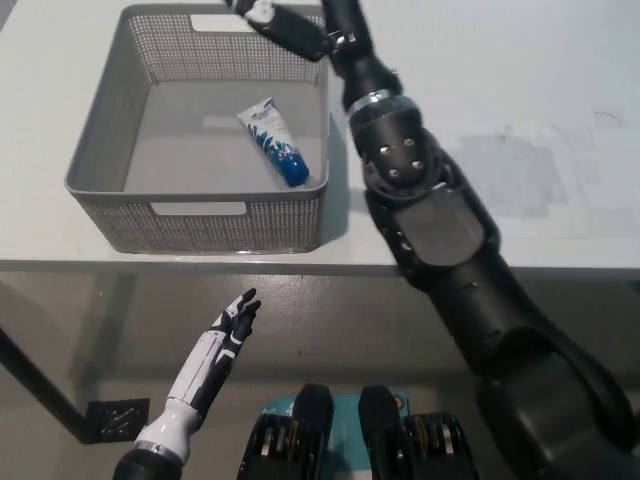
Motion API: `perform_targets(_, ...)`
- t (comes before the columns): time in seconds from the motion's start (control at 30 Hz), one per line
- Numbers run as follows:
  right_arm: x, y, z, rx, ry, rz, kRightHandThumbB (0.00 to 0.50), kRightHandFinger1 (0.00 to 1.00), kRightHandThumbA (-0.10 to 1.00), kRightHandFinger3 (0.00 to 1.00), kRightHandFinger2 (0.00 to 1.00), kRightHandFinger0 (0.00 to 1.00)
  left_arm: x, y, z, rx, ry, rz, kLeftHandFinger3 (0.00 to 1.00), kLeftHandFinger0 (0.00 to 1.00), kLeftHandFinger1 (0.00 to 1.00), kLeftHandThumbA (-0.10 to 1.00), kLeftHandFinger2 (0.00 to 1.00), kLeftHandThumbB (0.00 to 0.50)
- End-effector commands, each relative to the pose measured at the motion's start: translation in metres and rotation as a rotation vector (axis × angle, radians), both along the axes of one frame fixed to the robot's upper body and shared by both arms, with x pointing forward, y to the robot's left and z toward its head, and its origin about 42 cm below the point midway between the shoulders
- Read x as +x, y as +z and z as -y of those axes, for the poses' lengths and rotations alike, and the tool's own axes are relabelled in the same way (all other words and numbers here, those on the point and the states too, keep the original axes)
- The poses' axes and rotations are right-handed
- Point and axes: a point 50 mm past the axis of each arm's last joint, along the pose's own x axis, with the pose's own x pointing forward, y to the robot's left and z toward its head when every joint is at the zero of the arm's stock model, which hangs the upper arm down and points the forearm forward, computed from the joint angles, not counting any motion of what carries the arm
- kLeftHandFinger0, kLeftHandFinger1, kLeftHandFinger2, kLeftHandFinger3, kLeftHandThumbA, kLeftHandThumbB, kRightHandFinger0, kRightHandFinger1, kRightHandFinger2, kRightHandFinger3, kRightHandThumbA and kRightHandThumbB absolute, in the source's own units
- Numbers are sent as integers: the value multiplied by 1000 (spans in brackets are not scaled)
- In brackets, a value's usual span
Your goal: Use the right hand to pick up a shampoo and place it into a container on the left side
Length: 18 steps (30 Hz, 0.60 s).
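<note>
Shampoo tube (273,140) lying flat inside grey basket (95,150), upper left of frame, blue cap end pointing toward basket's near wall. So drop basically done, looks like. Right hand (290,28) up at top edge over basket's far rim, fingers spread, holding nothing, clear of tube. Left hand (226,334) idle at lower left, below desk (520,120) edge, fingers loose and empty. Only thing left, I'd guess: pull right arm out of the way.

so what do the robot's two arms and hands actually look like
The right arm is bulky, black and segmented, with a round joint plate dotted with screws; its right hand is black with white patches. The left hand is slim, white with black fingers, on a white forearm.
</note>
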Motion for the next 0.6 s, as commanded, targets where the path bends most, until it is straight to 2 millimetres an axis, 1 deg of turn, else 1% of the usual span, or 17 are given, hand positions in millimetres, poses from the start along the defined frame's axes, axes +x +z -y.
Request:
perform_targets(0.0,-40,83,49,84,-9,234,438,1000,1000,1000,1000,1000,11,14,-1,-8,-30,63,1000,1000,1000,1000,1000,154)
perform_targets(0.03,-50,85,62,103,-15,259,448,1000,1000,1000,1000,1000,12,15,-1,3,-30,68,1000,1000,1000,1000,1000,144)
perform_targets(0.07,-62,83,77,120,-10,276,443,1000,1000,1000,1000,1000,12,15,-1,8,-29,67,1000,1000,1000,1000,1000,143)
perform_targets(0.1,-66,82,81,123,-9,279,443,1000,1000,1000,1000,1000,12,15,-1,8,-28,67,1000,1000,1000,1000,1000,144)
perform_targets(0.13,-74,78,90,133,-7,280,438,1000,1000,1000,1000,1000,11,16,-2,13,-25,65,1000,1000,1000,1000,1000,145)
perform_targets(0.17,-84,72,101,144,-9,295,433,1000,1000,1000,1000,1000,11,16,-3,19,-20,65,1000,1000,1000,1000,1000,151)
perform_targets(0.27,-103,52,122,162,-6,307,420,1000,1000,1000,1000,1000,10,16,-4,5,-21,61,1000,1000,1000,1000,1000,151)
perform_targets(0.3,-106,47,126,159,-9,306,419,1000,1000,1000,1000,1000,9,16,-4,5,-21,62,1000,1000,1000,1000,1000,149)
perform_targets(0.33,-117,32,138,158,-23,299,426,1000,1000,1000,1000,1000,9,15,-4,-1,-21,63,1000,1000,1000,1000,1000,150)
perform_targets(0.37,-124,21,144,158,-26,292,413,1000,1000,1000,1000,1000,8,14,-4,-2,-18,59,1000,1000,1000,1000,1000,152)
perform_targets(0.43,-135,3,153,154,-43,272,406,1000,1000,1000,1000,1000,7,13,-4,-2,-13,58,1000,1000,1000,1000,1000,152)
perform_targets(0.47,-141,-10,158,154,-57,252,398,1000,1000,1000,1000,1000,5,13,-4,-3,-12,56,1000,1000,1000,1000,1000,153)
perform_targets(0.5,-146,-25,162,150,-65,229,380,1000,1000,1000,1000,1000,5,12,-4,-11,-11,57,1000,1000,1000,1000,1000,147)
perform_targets(0.53,-152,-44,165,151,-77,185,383,1000,1000,1000,1000,1000,4,11,-3,-15,-9,54,1000,1000,1000,1000,1000,153)
perform_targets(0.57,-158,-60,167,150,-82,131,377,1000,1000,1000,1000,1000,1,10,-4,-11,-6,50,1000,1000,1000,1000,1000,147)
